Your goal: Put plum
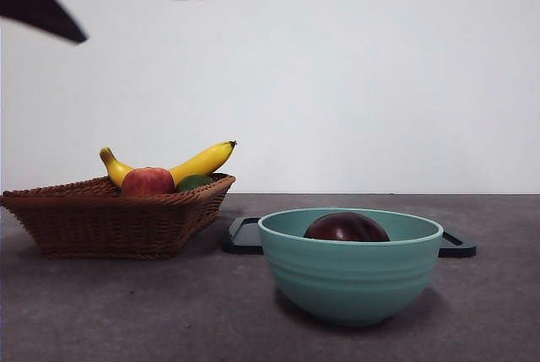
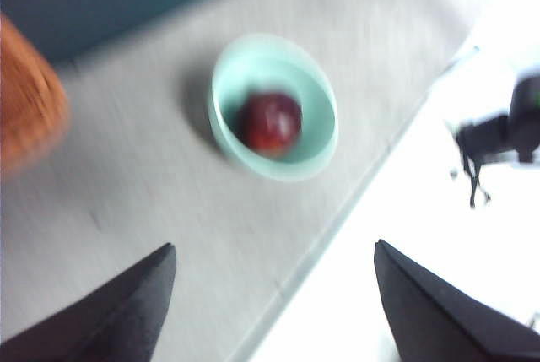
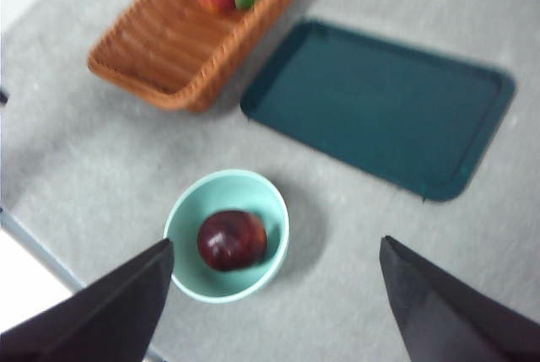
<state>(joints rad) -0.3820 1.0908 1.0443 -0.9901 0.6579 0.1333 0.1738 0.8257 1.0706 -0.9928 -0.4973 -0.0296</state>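
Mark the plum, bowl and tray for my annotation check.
plum point(image 3: 231, 240), right wrist view, top of fruit.
bowl point(image 1: 350, 282), front view, outer wall.
tray point(image 3: 380, 105), right wrist view, bare floor.

Front camera sits low; 2 wrist cameras, somewhat blurred, overlook the bowl.

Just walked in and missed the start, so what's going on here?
Nothing is being handled right now. The plum sits inside the teal bowl on the table. Both the left gripper and the right gripper hang open above the bowl, holding nothing. Behind it lies a dark tray, and beside that a wicker basket holds a banana, a red-and-yellow fruit and a green one.
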